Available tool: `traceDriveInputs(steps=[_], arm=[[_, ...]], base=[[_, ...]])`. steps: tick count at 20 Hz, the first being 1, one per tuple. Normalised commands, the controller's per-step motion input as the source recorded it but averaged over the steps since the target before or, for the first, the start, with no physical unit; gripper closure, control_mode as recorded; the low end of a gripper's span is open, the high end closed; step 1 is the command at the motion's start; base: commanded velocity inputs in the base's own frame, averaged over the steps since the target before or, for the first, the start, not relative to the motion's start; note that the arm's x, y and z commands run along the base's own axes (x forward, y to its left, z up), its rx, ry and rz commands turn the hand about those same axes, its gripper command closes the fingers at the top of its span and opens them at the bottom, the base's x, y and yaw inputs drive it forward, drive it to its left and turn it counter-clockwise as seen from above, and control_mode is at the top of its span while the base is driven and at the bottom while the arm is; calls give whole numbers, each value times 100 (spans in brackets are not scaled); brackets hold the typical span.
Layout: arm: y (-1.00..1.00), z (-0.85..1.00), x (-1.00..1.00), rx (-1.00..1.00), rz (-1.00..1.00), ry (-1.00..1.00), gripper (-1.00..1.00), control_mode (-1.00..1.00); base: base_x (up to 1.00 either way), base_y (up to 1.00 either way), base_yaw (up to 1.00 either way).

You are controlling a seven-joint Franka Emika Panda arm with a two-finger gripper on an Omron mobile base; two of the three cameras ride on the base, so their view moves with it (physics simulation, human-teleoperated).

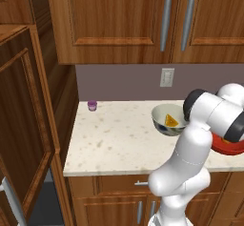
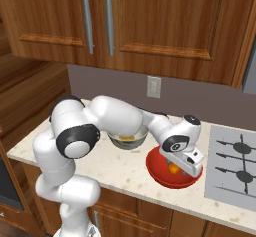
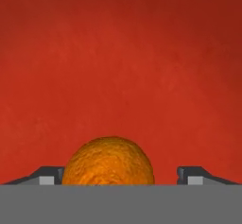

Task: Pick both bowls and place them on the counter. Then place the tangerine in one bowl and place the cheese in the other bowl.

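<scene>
The end effector (image 3: 120,176) is down inside the red bowl (image 3: 123,62), its two dark fingertips (image 3: 47,176) spread wide, with the tangerine (image 3: 108,161) sitting between them. There is a clear gap at the tangerine's 3 o'clock side before the far fingertip; at its 9 o'clock side the other tip stands just beside the peel, and I cannot tell whether it touches. So the fingers are parted, not pinching the fruit.

From the right base view the end effector (image 2: 181,167) hangs over the red bowl (image 2: 162,176), and the tangerine (image 2: 173,168) rests on the bowl's floor. That bowl stands near the front edge of the counter (image 2: 125,173), with the stovetop (image 2: 235,168) close at its 3 o'clock.

At the red bowl's 10 o'clock, just beside it, stands the patterned bowl (image 2: 129,141), partly behind the forearm. In the left base view the patterned bowl (image 1: 164,125) holds the cheese (image 1: 170,120), a yellow wedge lying inside.

Leftward from there the counter (image 1: 114,144) runs bare and wide out to its left edge, with a small purple cup (image 1: 92,106) at the back corner against the wall. Cabinets (image 1: 119,20) hang overhead, and an outlet (image 1: 167,77) sits on the wall above the bowls.
</scene>
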Motion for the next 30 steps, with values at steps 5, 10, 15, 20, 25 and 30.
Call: traceDriveInputs(steps=[5, 10, 15, 20, 25, 30], arm=[[2, 9, -19, 3, 0, 0, -100, -100], [0, 33, -23, 0, 0, -2, -100, -100], [17, 28, -26, 0, 0, -2, -100, -100], [17, 25, -36, 0, 0, 0, -100, -100], [24, 20, -58, 0, 0, -9, -100, -100], [33, 20, -53, 0, -1, -16, -100, -100]], base=[[0, 0, 0], [0, 0, 0], [0, 0, 0], [0, 0, 0], [0, 0, 0], [0, 0, 0]])
